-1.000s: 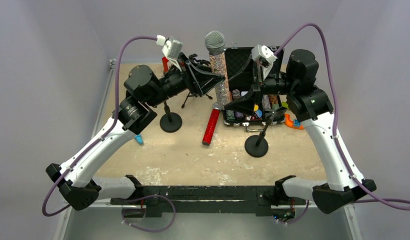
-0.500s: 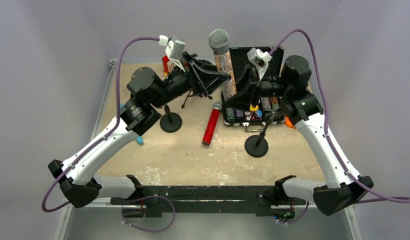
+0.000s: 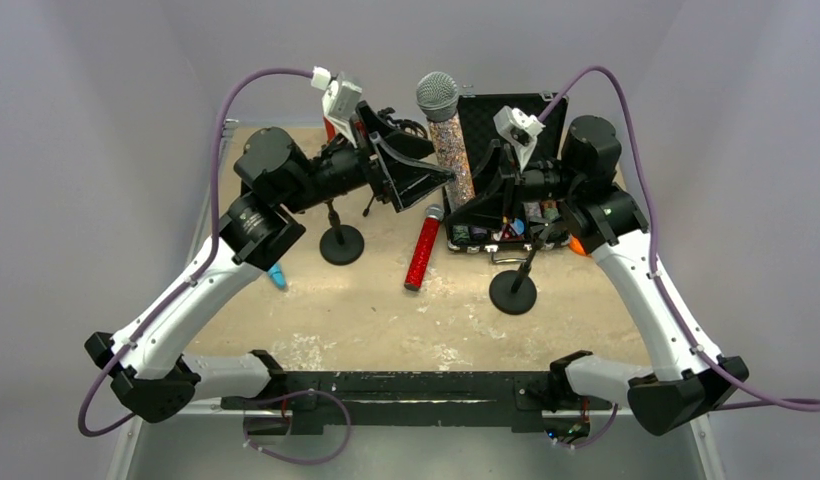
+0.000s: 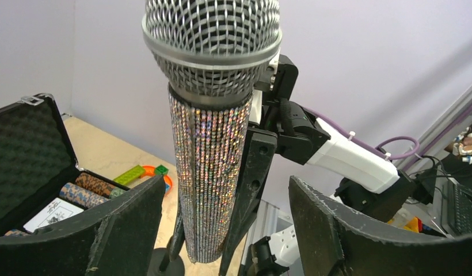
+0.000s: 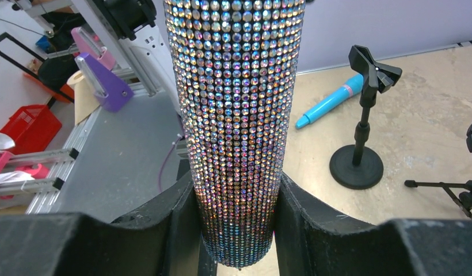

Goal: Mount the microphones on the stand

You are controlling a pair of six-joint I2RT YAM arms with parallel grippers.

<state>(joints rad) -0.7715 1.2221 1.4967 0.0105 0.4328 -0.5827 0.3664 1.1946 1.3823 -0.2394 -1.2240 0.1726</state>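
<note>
Two microphones in view. Upright above the table (image 3: 366, 320), at the back centre, the silver-glitter microphone (image 3: 452, 160), with the grey mesh head on top. Pinched at its lower barrel by the right gripper (image 5: 236, 213), one black finger (image 5: 170, 230) pressed against each side of the glitter surface. On either side of the same barrel, the left gripper (image 4: 225, 227), spread wide, with a clear gap between each finger (image 4: 127, 224) and the microphone, so not touching it.

Flat on the table, the red-glitter microphone (image 3: 422, 250), between the two round-base stands, with its head toward the open black case (image 3: 506, 110) at the back. Also flat on the table, the light-blue marker pen, partly hidden under the left arm and near the left stand (image 3: 341, 243). Closer to the arm bases, in front of the case, the right stand (image 3: 513, 290), upright. Behind the left gripper, only partly visible, a small tripod stand (image 3: 371, 205).
</note>
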